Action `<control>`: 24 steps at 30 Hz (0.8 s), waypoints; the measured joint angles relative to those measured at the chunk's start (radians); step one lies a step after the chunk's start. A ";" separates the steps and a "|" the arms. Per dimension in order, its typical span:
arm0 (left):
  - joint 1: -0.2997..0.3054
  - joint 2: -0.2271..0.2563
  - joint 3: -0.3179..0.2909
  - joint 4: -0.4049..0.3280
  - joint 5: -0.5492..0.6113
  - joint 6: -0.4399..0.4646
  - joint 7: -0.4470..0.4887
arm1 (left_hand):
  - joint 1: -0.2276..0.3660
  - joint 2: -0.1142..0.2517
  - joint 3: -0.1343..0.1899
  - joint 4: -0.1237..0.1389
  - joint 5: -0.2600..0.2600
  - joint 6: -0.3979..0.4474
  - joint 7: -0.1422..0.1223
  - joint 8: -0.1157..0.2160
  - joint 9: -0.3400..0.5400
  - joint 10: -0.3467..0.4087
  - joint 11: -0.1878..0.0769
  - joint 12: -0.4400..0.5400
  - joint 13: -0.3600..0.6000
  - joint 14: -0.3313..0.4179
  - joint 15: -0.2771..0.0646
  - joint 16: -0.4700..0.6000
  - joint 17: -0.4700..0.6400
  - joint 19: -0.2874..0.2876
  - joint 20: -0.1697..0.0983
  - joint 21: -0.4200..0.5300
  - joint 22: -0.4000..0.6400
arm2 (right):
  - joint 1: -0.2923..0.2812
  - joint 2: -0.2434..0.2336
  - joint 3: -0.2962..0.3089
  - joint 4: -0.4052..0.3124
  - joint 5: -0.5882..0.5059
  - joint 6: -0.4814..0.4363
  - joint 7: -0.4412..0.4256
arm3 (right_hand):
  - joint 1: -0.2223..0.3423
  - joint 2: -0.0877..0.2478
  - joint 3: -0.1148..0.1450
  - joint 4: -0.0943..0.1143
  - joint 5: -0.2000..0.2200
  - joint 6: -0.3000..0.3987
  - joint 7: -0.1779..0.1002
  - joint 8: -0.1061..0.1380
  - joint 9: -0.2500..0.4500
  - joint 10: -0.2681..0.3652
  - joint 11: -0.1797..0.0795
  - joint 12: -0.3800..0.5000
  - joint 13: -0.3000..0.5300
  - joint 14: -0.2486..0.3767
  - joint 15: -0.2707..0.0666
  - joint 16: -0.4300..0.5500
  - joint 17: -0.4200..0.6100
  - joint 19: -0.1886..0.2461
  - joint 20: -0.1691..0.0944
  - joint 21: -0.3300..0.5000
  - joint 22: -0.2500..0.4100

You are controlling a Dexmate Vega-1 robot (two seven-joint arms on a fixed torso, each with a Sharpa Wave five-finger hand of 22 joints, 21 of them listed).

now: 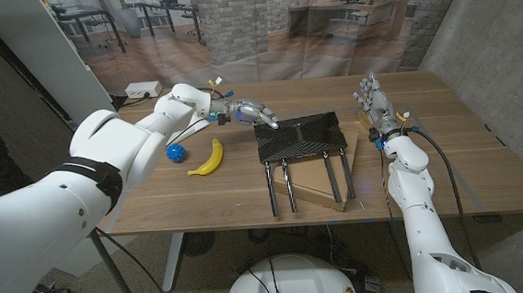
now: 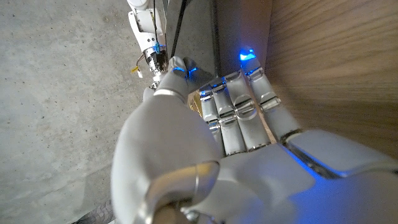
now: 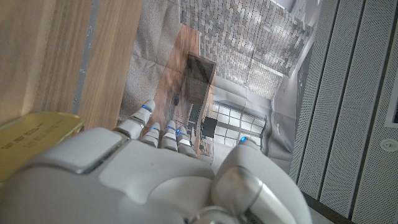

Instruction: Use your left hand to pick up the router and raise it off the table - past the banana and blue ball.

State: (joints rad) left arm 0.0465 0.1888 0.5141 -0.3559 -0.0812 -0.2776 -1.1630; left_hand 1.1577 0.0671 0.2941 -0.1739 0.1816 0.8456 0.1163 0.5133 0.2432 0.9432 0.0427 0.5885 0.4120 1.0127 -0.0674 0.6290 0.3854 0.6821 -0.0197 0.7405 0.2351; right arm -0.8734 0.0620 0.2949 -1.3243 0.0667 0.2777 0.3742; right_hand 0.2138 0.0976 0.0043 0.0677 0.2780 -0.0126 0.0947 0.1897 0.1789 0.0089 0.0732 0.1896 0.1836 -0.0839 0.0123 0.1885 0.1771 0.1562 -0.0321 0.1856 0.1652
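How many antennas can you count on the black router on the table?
4 on the router, all lying flat and pointing toward the table's near edge: two side by side on the robot's left, two on its right. More may be hidden.

Even soft light, blurred wrist close-ups
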 measured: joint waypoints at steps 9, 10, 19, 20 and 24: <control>0.019 0.000 -0.068 -0.003 0.017 -0.064 -0.040 | 0.006 -0.006 0.000 0.000 -0.003 0.006 0.006 0.013 0.000 0.002 0.002 0.000 0.023 -0.002 -0.002 0.000 0.013 0.000 0.000 0.018 0.000 | 0.000 0.000 0.000 0.000 0.000 0.000 0.001 | 0.000 0.000 -0.001 -0.002 0.000 0.000 0.000 0.000 0.000 0.000 0.000 0.000 0.000 0.000 0.000 0.000 0.000 0.000 0.000 0.000 0.000; 0.019 0.000 -0.068 -0.003 0.022 -0.072 -0.048 | 0.006 -0.006 0.000 0.000 -0.003 0.006 0.006 0.013 0.000 0.002 0.002 0.002 0.024 -0.002 -0.002 0.000 0.013 0.000 0.000 0.018 0.000 | 0.000 0.000 -0.001 0.000 0.000 0.000 0.001 | 0.000 0.000 -0.003 -0.003 0.000 0.000 0.000 0.000 0.000 0.000 0.000 0.000 0.000 0.000 0.000 0.000 0.000 0.000 0.000 0.000 0.000; 0.051 -0.001 -0.179 -0.034 0.050 -0.111 -0.089 | 0.012 -0.012 0.000 0.000 0.000 0.007 0.007 0.024 0.000 0.007 0.007 0.012 0.026 -0.002 -0.002 0.000 0.020 0.005 -0.005 0.033 0.004 | -0.002 0.000 -0.002 -0.008 0.000 0.004 0.005 | 0.000 0.000 -0.003 -0.003 0.000 0.000 0.000 0.000 0.000 0.000 0.000 0.000 0.000 0.000 0.000 0.000 0.000 0.000 0.000 0.000 0.000; 0.053 -0.001 -0.184 -0.038 0.052 -0.114 -0.094 | 0.012 -0.012 0.000 0.000 0.000 0.007 0.007 0.024 0.000 0.007 0.007 0.012 0.031 -0.001 -0.002 0.000 0.022 0.005 -0.005 0.033 0.005 | -0.002 0.000 -0.003 -0.008 0.000 0.005 0.005 | 0.000 0.000 -0.003 -0.003 0.000 0.000 0.000 0.000 0.000 0.000 0.000 0.000 0.000 0.000 0.000 0.000 0.000 0.000 0.000 0.000 0.000; 0.074 0.005 -0.213 -0.083 0.061 -0.115 -0.107 | 0.012 -0.012 0.000 0.000 0.000 0.007 0.007 0.025 0.000 0.007 0.007 0.012 0.032 -0.001 -0.001 0.000 0.026 0.003 -0.008 0.044 0.005 | -0.002 0.000 -0.006 -0.010 0.000 0.006 0.007 | 0.000 0.000 -0.003 -0.003 0.000 0.000 0.000 0.000 0.000 0.000 0.000 0.000 0.000 0.000 0.000 0.000 0.000 0.000 0.000 0.000 0.000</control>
State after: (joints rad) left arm 0.1206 0.1934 0.3009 -0.4389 -0.0198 -0.3927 -1.2705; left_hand 1.1696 0.0552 0.2941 -0.1738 0.1819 0.8524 0.1230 0.5378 0.2432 0.9501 0.0497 0.6002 0.4442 1.0115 -0.0688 0.6293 0.4111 0.6850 -0.0272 0.7842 0.2398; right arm -0.8753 0.0621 0.2890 -1.3348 0.0668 0.2837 0.3809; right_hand 0.2138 0.0976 0.0016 0.0649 0.2779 -0.0126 0.0947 0.1897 0.1789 0.0089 0.0732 0.1896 0.1836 -0.0839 0.0123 0.1885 0.1771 0.1562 -0.0321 0.1856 0.1652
